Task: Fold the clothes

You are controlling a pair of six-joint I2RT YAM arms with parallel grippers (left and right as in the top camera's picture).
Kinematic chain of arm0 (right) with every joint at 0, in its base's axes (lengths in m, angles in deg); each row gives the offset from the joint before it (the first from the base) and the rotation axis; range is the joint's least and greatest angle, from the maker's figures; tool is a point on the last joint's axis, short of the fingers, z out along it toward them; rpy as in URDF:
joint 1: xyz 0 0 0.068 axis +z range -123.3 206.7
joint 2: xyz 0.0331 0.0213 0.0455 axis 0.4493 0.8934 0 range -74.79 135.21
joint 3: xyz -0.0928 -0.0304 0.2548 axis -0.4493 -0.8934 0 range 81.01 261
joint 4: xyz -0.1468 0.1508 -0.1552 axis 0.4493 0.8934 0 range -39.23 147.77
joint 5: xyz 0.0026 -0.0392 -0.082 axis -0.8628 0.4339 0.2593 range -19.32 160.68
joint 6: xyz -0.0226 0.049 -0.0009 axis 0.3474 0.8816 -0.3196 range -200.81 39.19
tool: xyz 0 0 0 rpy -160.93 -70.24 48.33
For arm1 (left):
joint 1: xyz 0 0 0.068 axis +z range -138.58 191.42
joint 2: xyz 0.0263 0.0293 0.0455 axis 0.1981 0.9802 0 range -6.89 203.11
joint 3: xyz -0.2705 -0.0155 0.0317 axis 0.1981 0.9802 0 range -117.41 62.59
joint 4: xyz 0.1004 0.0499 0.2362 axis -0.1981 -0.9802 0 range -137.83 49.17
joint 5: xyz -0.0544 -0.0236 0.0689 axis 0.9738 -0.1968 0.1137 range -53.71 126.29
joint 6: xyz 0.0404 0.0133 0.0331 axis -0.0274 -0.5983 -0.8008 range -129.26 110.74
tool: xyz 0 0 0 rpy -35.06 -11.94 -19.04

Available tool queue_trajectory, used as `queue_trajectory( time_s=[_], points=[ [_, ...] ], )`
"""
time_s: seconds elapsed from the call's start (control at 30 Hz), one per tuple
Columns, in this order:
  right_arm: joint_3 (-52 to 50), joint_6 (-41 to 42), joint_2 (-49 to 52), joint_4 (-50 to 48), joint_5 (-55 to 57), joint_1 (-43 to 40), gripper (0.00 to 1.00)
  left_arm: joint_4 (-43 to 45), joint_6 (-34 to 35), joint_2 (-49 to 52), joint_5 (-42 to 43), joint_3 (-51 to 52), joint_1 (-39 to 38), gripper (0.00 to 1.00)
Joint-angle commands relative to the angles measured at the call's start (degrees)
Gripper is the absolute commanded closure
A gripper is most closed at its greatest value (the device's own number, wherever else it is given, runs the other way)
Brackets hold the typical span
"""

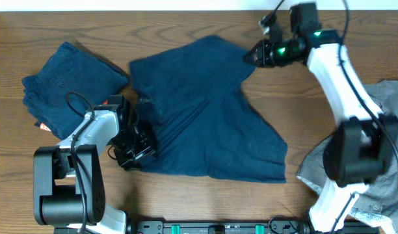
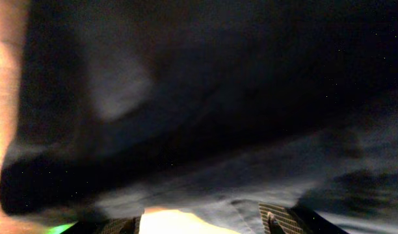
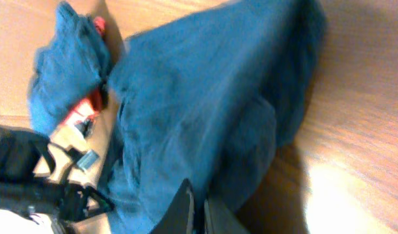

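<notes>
Two hands work one blue garment [image 1: 205, 117] spread across the middle of the worktop [image 1: 199, 201]. Nearest the front edge, the left hand [image 1: 135, 142] sits at the garment's left border. Its fingers [image 2: 277, 222] are spread apart with dark cloth just ahead of them; I cannot tell whether they touch it. The garment's long axis slants from the far edge toward the front right corner. At its far right tip, the right hand [image 1: 254, 55] has its fingers pressed together, pinching the cloth. A folded blue pile [image 1: 69, 78] lies near the far left corner, and a grey garment [image 1: 389, 104] lies at the right edge.
</notes>
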Motion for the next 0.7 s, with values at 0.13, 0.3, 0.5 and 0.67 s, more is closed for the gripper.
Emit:
queue_trajectory(
  time_s=[0.13,0.3,0.5,0.67],
  points=[
    [-3.78,-13.68,0.5,14.32,31.06,6.51,0.59,-0.39,-0.74,0.94,-5.55,1.4,0.59,0.41],
    [-8.24,3.74,1.84,12.09,50.82,6.16,0.55,-0.42,-0.74,0.94,-5.55,1.4,0.59,0.41],
    [-8.41,24.04,1.79,15.47,55.34,0.04,0.53,-0.42,-0.74,0.94,-5.55,1.4,0.59,0.41],
    [-8.59,10.62,2.1,11.56,31.56,-6.4,0.46,-0.37,-0.74,0.94,-5.53,1.4,0.59,0.41]
  ],
)
